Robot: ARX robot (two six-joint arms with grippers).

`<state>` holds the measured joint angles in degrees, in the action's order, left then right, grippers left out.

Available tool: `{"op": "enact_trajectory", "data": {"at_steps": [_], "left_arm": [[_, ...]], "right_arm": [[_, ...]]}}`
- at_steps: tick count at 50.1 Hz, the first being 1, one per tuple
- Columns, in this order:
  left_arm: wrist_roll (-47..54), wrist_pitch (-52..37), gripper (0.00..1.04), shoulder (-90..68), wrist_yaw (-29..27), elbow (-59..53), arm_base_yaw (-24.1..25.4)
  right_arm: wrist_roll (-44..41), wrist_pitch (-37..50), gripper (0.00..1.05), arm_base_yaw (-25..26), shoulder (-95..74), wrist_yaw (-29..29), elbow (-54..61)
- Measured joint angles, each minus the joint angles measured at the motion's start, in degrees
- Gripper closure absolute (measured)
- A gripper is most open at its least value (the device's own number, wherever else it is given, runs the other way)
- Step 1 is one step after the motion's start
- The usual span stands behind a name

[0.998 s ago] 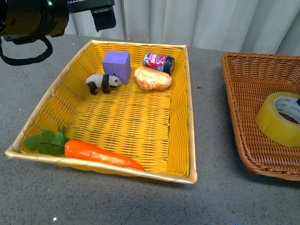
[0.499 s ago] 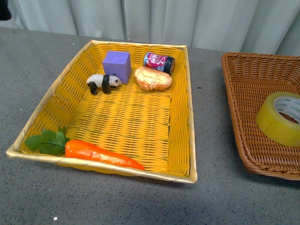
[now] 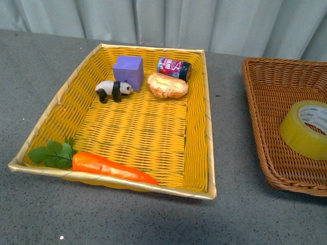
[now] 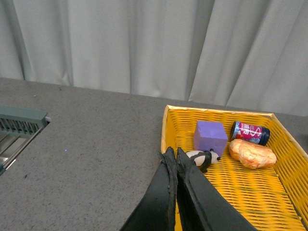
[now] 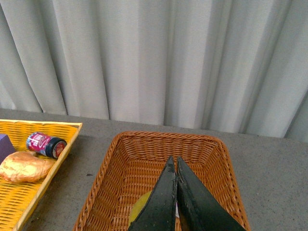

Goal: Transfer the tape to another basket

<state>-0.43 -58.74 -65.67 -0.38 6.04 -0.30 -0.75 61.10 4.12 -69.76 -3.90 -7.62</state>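
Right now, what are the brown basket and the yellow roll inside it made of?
The brown basket looks like woven wicker or rattan: thin strands cross over and under, with a braided rim. The roll of tape looks like glossy, see-through yellow plastic film wound on a white core, probably cardboard, with green print.

— Looks like a test lab, not a home?
— Yes: pale curtains (image 4: 144, 48) screen everything, and toy props sit in a yellow basket (image 3: 204, 117) on a grey speckled counter (image 3: 102, 219).
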Motion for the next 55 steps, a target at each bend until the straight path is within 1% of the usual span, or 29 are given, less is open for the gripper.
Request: {"op": "enact_trajectory", "data": {"at_steps": [4,9,16,17,36,48,55], "left_arm": [[0.00,2.14,1.01,3.23,0.09,-1.16,0.17],[0.00,5.14,1.01,7.52,0.28,-2.32,0.17],[0.00,9.51,1.01,13.29,0.37,-3.58,0.17],[0.02,18.40,1.01,23.80,0.37,-4.79,0.17],[0.00,29.51,1.01,36.20,0.37,-4.85,0.17],[0.02,37.88,1.01,44.94,0.37,-4.87,0.17],[0.00,40.65,1.01,47.78,0.37,-4.87,0.17]], "right_arm": [[0.07,-2.01,1.04,-2.43,3.32,3.54,1.38],[0.07,-4.74,1.04,-3.89,7.63,3.54,2.91],[0.13,-8.85,1.04,-3.91,13.35,3.96,4.42],[0.13,-17.62,1.04,-3.96,24.20,3.87,6.45],[0.15,-29.11,1.04,-3.96,37.24,3.87,7.32],[0.15,-38.14,1.04,-3.96,46.84,3.87,7.34],[0.15,-41.20,1.04,-3.96,49.92,3.87,7.34]]}}
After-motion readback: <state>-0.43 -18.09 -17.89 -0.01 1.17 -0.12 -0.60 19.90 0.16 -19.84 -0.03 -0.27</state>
